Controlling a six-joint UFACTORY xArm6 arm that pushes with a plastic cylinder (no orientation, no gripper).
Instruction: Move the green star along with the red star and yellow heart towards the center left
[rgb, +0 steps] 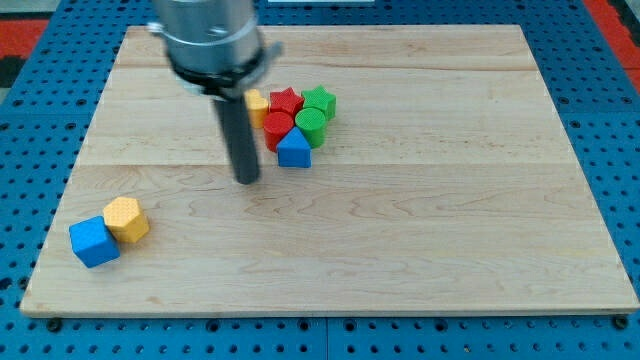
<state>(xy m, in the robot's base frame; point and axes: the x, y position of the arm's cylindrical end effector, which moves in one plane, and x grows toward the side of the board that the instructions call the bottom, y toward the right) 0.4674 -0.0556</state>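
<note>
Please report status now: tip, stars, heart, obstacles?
My tip left of cluster. Green star, red star, yellow heart together. Blue triangle adjacent.

Blue cube (93, 242), yellow hexagon (127, 219) (touching), blue triangle (293, 149), green cylinder (311, 126)

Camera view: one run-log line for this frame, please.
my tip: on board, left of cluster, touching nothing | green star: cluster's top right | red star: beside it | yellow heart: partly hidden by rod
</note>
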